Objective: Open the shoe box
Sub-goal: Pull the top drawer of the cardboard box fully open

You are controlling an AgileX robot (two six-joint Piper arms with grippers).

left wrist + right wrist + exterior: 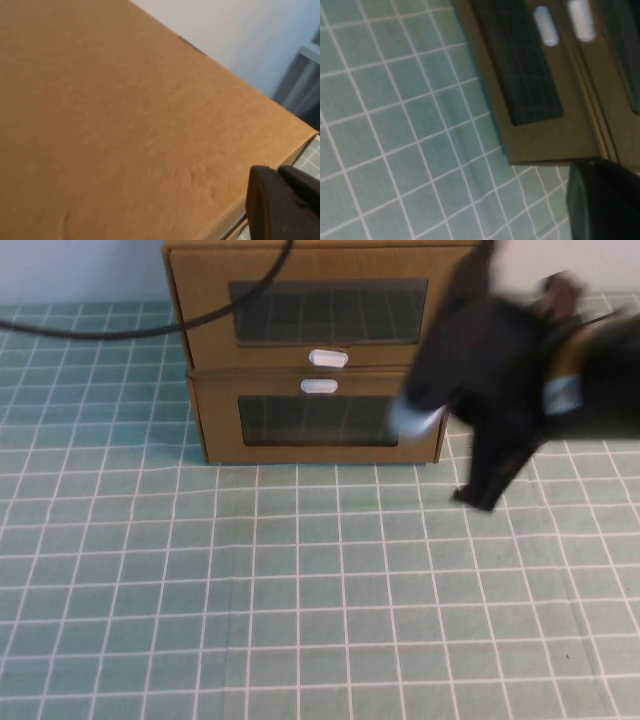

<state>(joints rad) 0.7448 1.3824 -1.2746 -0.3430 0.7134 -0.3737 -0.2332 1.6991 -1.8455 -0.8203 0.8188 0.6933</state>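
Green checked tablecloth point(300, 590) across the whole table, and at the far middle sit two cardboard boxes in a stack: the upper shoe box point(200, 310) squarely on the lower shoe box point(215, 420), both fronts facing the robot and both lying flush and closed. The right arm point(520, 360) reaches in from the right, bent over in front of the stack's right end, with its forearm angled down toward the cloth. At its tip the right gripper point(487, 495) points downward just beside the lower box's front right corner, pinched fully closed with nothing in it; whether it touches the cloth I cannot tell. The left gripper point(280, 205) shows only in its own wrist view, hanging close over a box's plain brown top near one edge; whether it is open or closed I cannot tell. Each front has a dark window, upper point(330, 312) and lower point(310, 420). Two small white pull tabs sit near the seam between the boxes, one above point(328, 358) and one below point(319, 386). A black cable point(130, 332) drapes across the upper box's left front.
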